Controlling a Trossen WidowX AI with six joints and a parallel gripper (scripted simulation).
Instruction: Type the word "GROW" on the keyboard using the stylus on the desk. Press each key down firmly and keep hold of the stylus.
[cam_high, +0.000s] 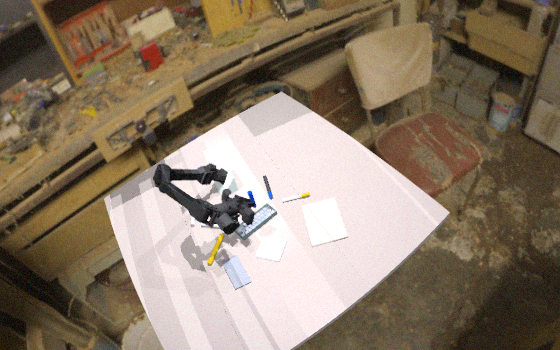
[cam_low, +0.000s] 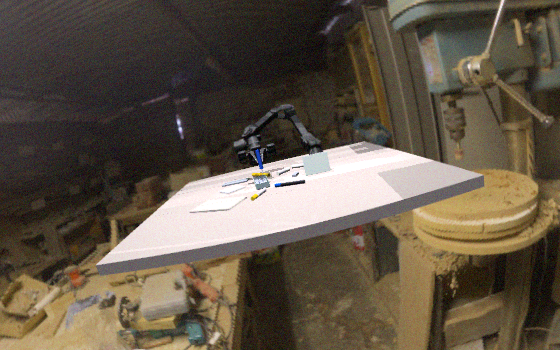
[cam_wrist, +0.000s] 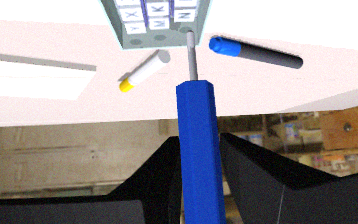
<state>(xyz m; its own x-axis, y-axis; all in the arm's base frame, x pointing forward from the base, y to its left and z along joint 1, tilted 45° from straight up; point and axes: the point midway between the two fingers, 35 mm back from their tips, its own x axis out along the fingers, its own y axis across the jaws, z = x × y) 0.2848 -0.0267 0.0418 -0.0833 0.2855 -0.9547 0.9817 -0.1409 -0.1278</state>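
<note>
The keyboard (cam_high: 260, 220) (cam_low: 261, 184) (cam_wrist: 145, 43) lies on the desk, a narrow board with white lettered keys. At its near end in the wrist view, keys such as X, K, M and N show; G, R, O and W cannot be made out. My gripper (cam_low: 259, 153) (cam_wrist: 199, 144) is shut on the blue stylus (cam_high: 251, 196) (cam_low: 259, 159) (cam_wrist: 200, 160), whose grey tip points down. In the wrist view the tip appears over the keyboard's bare end strip, just beside the N key; contact cannot be told. The arm hides part of the keyboard in the top view.
A dark marker with a blue cap (cam_high: 267, 187) (cam_low: 292, 183) (cam_wrist: 270, 55) and a white marker with a yellow end (cam_high: 295, 198) (cam_wrist: 145, 71) lie beyond the keyboard. A notebook (cam_high: 324, 221), a white pad (cam_high: 271, 248), a bluish pad (cam_high: 237, 273) and a yellow marker (cam_high: 216, 250) lie around it. A pale panel (cam_low: 316, 164) stands near the arm's base.
</note>
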